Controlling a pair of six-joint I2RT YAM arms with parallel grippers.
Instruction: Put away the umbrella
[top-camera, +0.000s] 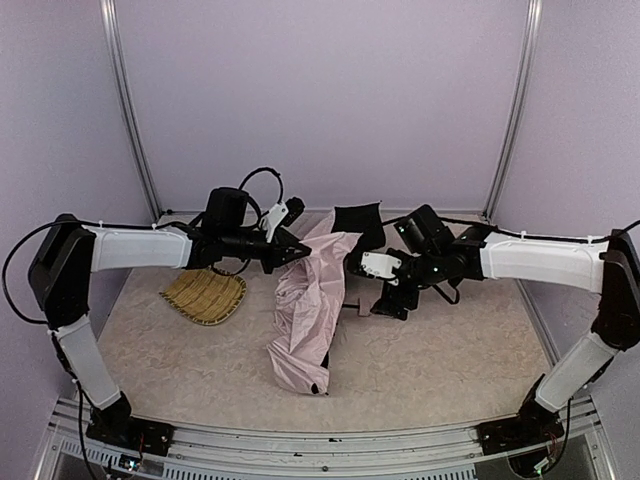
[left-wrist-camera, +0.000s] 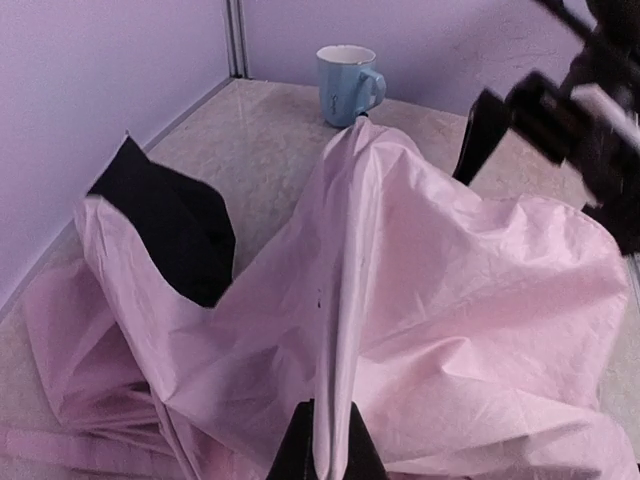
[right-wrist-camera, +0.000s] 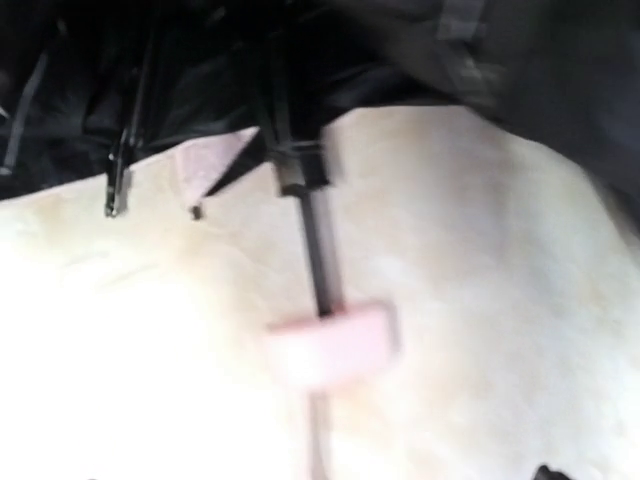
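The pale pink umbrella (top-camera: 305, 310) lies half-collapsed in the middle of the table, with its black underside (top-camera: 358, 222) turned up at the back. My left gripper (top-camera: 287, 247) is shut on a raised fold of the pink fabric (left-wrist-camera: 345, 300), and the fold runs up between its fingers (left-wrist-camera: 300, 452). My right gripper (top-camera: 360, 268) hovers at the umbrella's right side. The blurred right wrist view shows the black shaft (right-wrist-camera: 318, 250) and the small pink handle (right-wrist-camera: 330, 345) lying on the table below it, untouched. The jaws look spread wide and empty.
A yellow woven tray (top-camera: 205, 295) lies at the left of the table, beside the umbrella. A light blue mug (left-wrist-camera: 350, 85) stands by the right wall. The right arm (left-wrist-camera: 590, 110) hangs close over the fabric. Purple walls enclose the table.
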